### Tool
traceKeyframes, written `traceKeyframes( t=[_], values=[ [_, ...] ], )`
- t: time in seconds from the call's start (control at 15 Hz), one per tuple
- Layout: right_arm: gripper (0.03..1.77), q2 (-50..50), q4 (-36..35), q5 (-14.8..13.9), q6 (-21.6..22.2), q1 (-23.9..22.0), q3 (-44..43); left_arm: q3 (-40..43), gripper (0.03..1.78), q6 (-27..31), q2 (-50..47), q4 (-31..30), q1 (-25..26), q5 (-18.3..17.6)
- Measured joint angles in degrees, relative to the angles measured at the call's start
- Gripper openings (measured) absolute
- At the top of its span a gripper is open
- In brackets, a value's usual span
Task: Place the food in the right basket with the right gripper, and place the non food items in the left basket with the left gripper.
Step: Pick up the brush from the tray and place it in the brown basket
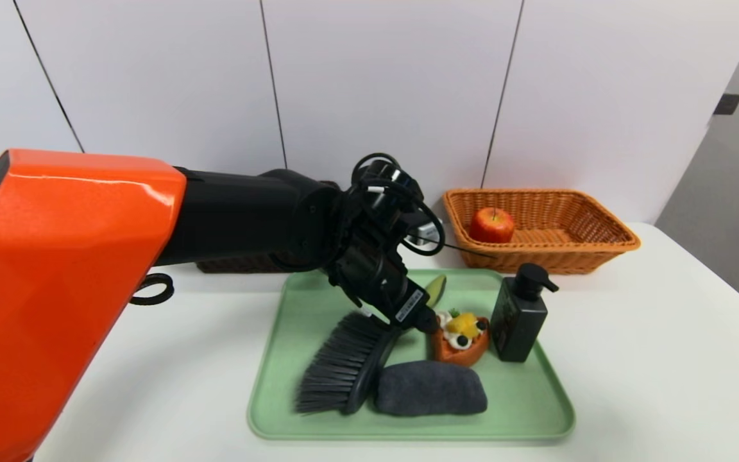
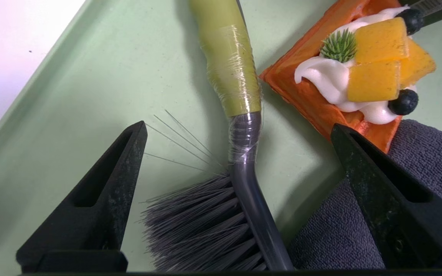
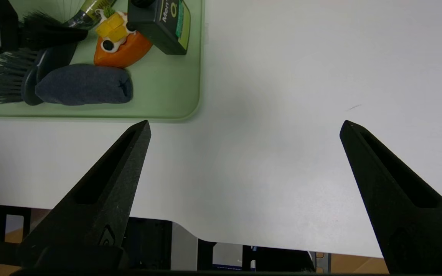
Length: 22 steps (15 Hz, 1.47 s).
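**Brush first: take it at the neck, clear of the tart**

Brush (image 1: 347, 362) lies on the green tray (image 1: 536, 410), bristle head toward 7 o'clock and green handle (image 2: 230, 65) running up toward 1 o'clock in the head view. You can expect it to be light and stiff along the spine, while the bristles are soft and will give under pressure. The handle is wrapped in clear film, so it may prove slippery; the dark neck just above the bristles looks the surer place to grip.

Your left gripper (image 2: 238, 130) hangs over that neck with its jaws spread wide, one finger on each side, holding nothing. The right gripper (image 3: 244, 126) is parked, released, above bare table at 3 o'clock of the tray.

Watch the neighbours. The tart slice (image 1: 461, 339) sits just beside the handle at 3 o'clock, and the grey cloth roll (image 1: 430, 387) touches the brush's back; one finger comes down close to both. The pump bottle (image 1: 520, 314) stands further off at 3 o'clock. The apple (image 1: 491, 224) is already in the orange basket (image 1: 600, 247). The dark basket (image 1: 241, 263) is mostly hidden behind your arm.
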Motion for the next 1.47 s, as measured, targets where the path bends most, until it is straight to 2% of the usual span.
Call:
traceKeyframes(
  t=[0.4,0.73,1.47],
  values=[
    [1.7,0.01,-0.37,0.27,0.18,-0.16,0.77,-0.68,1.69,-0.15,1.94,-0.05,0.13,0.05],
    [1.7,-0.05,-0.32,0.27,0.22,-0.24,0.85,-3.24,1.69,-0.55,3.75,-0.09,0.11,1.93],
    [1.7,-0.4,-0.34,0.24,0.22,-0.27,1.44,-4.84,1.69,-0.78,6.23,-0.69,0.11,2.95]
  ],
)
